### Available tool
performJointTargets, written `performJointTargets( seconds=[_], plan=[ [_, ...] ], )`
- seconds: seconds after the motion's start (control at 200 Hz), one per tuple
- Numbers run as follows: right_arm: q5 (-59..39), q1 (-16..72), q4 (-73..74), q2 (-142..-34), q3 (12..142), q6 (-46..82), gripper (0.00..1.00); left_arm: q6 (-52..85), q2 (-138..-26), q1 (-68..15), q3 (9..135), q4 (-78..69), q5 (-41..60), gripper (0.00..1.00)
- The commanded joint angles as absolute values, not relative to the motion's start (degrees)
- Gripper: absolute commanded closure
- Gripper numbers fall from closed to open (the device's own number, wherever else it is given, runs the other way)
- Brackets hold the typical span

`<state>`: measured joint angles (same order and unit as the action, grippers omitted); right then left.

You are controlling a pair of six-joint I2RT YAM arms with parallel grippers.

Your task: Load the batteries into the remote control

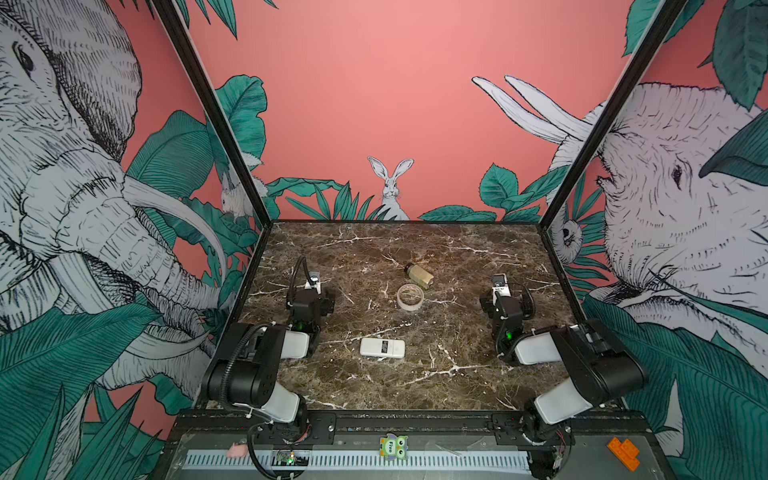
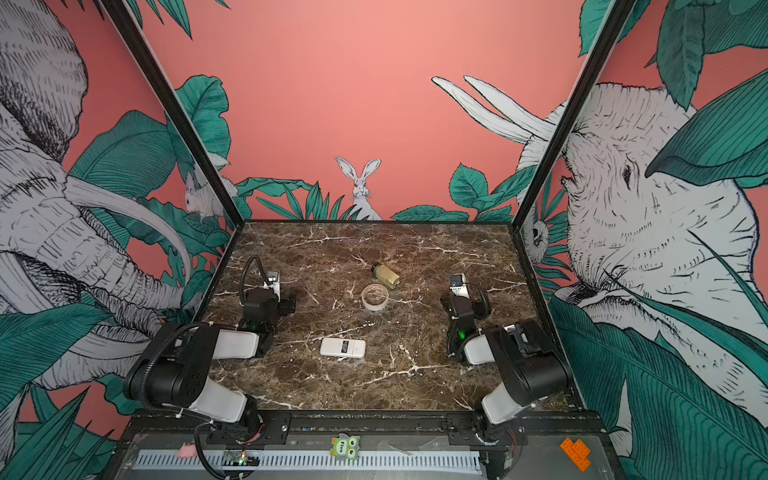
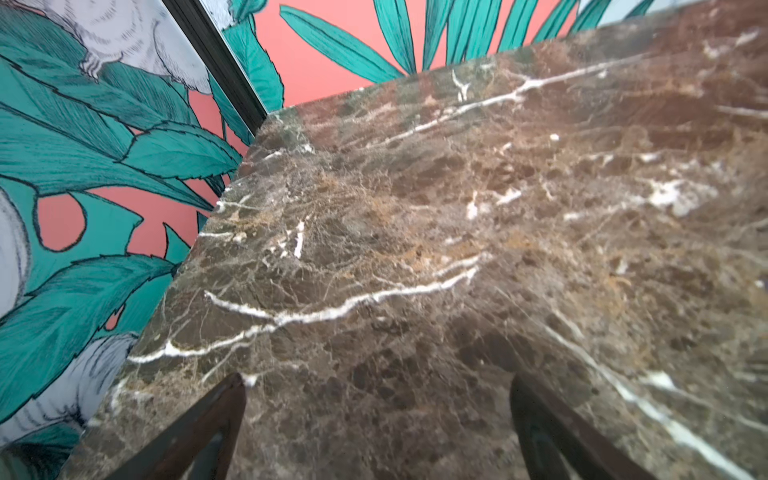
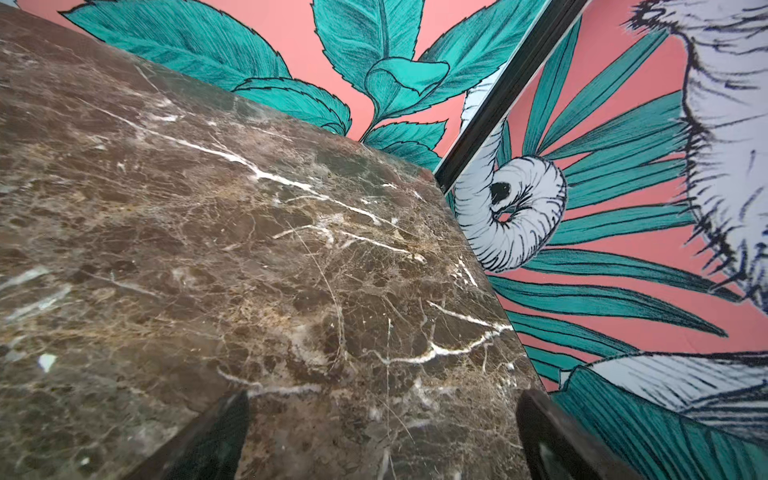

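1. The flat oblong white plastic remote control (image 1: 382,348) (image 2: 343,348) lies on the brown marble table with white veins (image 1: 415,386) (image 2: 374,390), towards the front edge. Its plain back with a dark label faces up, and its long side runs across both top views.
2. It rests between the two arms, nearer the left arm (image 1: 257,365) (image 2: 187,370) than the right arm (image 1: 582,361) (image 2: 519,365), and neither one touches it.
3. The left gripper (image 3: 376,399) stands wide open. In the left wrist view its dark fingers (image 3: 208,428) are spread apart with only bare table (image 3: 415,249) between them, near the table's far left corner.
4. The right gripper (image 4: 384,403) is likewise spread wide and holds nothing. Its dark fingers (image 4: 552,432) frame bare marble (image 4: 208,249) close to the table's right edge.
5. Farther back, near the middle of the table, a pale ring-shaped roll of tape (image 1: 410,297) (image 2: 375,297) lies flat, well apart from the remote control.
6. Just behind the roll, a small beige bottle with a dark cap (image 1: 419,275) (image 2: 386,275) lies on its side (whether it touches the roll I cannot tell).
7. On the front ledge below the table sit a green owl sticker (image 1: 393,446) (image 2: 345,446) and some orange toy bricks (image 1: 623,451) (image 2: 575,451).
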<state>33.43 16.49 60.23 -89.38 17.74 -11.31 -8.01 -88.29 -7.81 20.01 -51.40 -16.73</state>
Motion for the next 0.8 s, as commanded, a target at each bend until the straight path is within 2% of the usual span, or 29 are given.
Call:
performJointTargets(
  seconds=[0.0,0.075,0.13,0.165,0.235,0.795],
  plan=[
    [30.5,12.4,58.5,-87.0,19.9,-6.3,0.01,-7.5,-89.6,-6.7,21.6,-54.5,-14.3,0.00],
    [23.7,7.2,50.3,-86.3,22.5,-0.8,0.01,-7.1,-89.5,-6.3,21.9,-54.4,-14.0,0.00],
    [20.7,4.6,53.2,-88.6,21.6,1.6,0.01,-7.2,-89.7,-6.2,21.8,-54.6,-13.9,0.00],
    [20.7,4.8,58.0,-89.8,20.6,0.4,0.01,-6.8,-88.8,-6.2,22.1,-52.2,-13.7,0.00],
    [20.5,4.9,53.4,-88.5,21.5,0.9,0.01,-7.1,-89.4,-6.2,21.7,-54.4,-14.0,0.00],
    [19.1,4.9,54.9,-89.1,21.3,0.3,0.01,-6.9,-89.0,-6.2,22.1,-52.9,-13.8,0.00]
  ],
)
